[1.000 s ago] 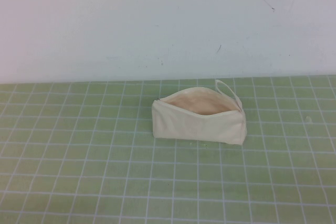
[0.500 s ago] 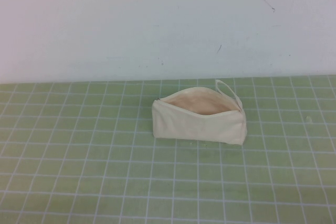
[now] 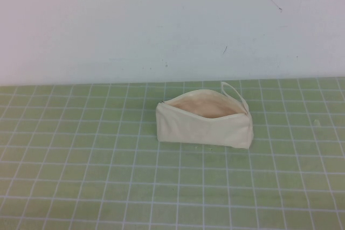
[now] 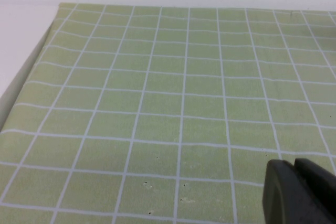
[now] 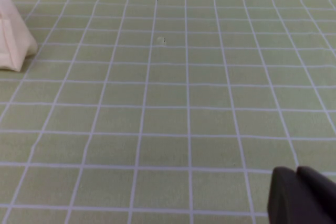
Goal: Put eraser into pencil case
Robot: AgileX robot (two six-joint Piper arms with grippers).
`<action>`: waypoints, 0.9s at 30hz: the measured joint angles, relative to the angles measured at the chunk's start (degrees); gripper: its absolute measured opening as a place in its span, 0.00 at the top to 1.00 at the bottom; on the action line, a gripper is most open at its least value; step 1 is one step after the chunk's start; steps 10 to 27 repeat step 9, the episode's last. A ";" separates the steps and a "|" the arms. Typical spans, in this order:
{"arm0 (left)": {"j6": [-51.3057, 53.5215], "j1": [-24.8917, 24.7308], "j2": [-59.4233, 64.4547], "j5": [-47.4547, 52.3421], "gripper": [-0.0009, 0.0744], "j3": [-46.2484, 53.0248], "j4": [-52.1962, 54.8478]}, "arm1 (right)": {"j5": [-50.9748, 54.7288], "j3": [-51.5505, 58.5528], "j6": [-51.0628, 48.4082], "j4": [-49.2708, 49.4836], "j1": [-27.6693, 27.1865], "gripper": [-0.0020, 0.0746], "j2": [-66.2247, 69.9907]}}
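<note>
Comparing last second: only the right gripper moved, lower. Pencil case (image 3: 204, 125) sits unzipped mid-mat (image 3: 81, 176); eraser nowhere visible — perhaps already inside. Left gripper (image 4: 299, 192), right gripper (image 5: 302, 195) hang low over mat — fingers pressed together, empty.

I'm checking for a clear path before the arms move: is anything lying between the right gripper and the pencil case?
Nothing visible does. The right gripper is over bare green grid mat, with the pencil case open-topped beyond. The left gripper is also over bare mat. No eraser shows.
</note>
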 joint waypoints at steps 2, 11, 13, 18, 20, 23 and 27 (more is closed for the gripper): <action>0.00 0.00 0.00 0.00 0.99 0.00 0.00 | 0.00 0.00 0.00 0.00 0.00 0.98 0.00; 0.00 0.00 0.00 0.00 0.99 0.00 0.00 | 0.21 -0.08 0.00 0.12 0.00 0.98 0.00; 0.00 0.00 0.00 0.00 0.99 0.00 0.00 | 0.21 -0.08 0.00 0.12 0.00 0.98 0.00; 0.00 0.00 0.00 0.00 0.99 0.00 0.00 | 0.21 -0.08 0.00 0.12 0.00 0.98 0.00; 0.00 0.00 0.00 0.00 0.99 0.00 0.00 | 0.21 -0.08 0.00 0.12 0.00 0.98 0.00; 0.00 0.00 0.00 0.00 0.99 0.00 0.00 | 0.21 -0.08 0.00 0.12 0.00 0.98 0.00; 0.00 0.00 0.00 0.00 0.99 0.00 0.00 | 0.21 -0.08 0.00 0.12 0.00 0.98 0.00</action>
